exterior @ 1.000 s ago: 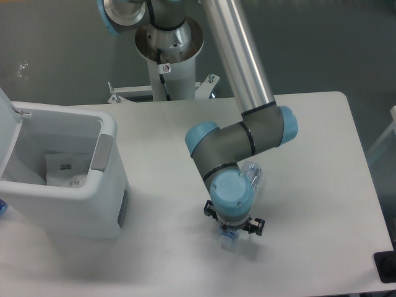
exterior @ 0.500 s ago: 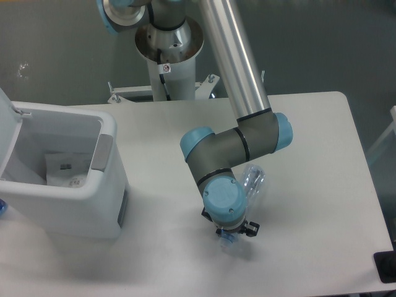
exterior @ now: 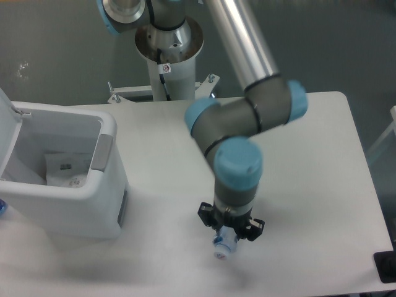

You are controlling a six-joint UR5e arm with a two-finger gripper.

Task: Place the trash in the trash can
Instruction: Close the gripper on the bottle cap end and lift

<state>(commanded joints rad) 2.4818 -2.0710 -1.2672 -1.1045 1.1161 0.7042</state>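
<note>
End effector [exterior: 226,238] clamped on bottle [exterior: 223,245] (white cap protruding below), over table [exterior: 322,185].

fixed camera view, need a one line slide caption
Hand holds the bottle above the table; wrapper lies in the open trash can.
</note>
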